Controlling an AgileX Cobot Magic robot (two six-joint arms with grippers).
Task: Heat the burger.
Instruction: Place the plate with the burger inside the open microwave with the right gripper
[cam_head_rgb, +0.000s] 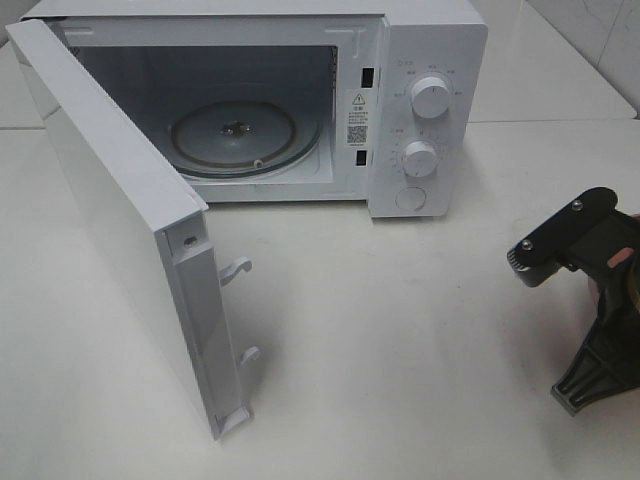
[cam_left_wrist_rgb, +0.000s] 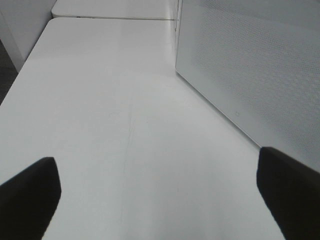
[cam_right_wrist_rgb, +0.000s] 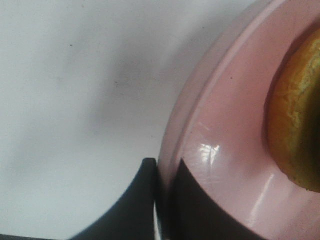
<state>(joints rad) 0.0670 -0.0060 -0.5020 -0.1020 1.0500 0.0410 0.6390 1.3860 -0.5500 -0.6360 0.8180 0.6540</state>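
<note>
In the right wrist view, the burger (cam_right_wrist_rgb: 300, 115) shows only as a golden-brown bun edge sitting on a round pink plate (cam_right_wrist_rgb: 225, 150). My right gripper (cam_right_wrist_rgb: 164, 170) is shut on the plate's rim, one finger under it and one on top. In the high view, only the right arm (cam_head_rgb: 590, 250) shows, low at the right edge of the table, and it hides the burger. My left gripper (cam_left_wrist_rgb: 156, 167) hangs open over bare white table with nothing between its fingers; it is out of the high view.
A white microwave (cam_head_rgb: 425, 50) stands at the back with its cavity open and a glass turntable (cam_head_rgb: 235, 135) inside. Its door (cam_head_rgb: 110, 220) is swung far out toward the front left; its perforated panel (cam_left_wrist_rgb: 255, 65) is close beside the left gripper.
</note>
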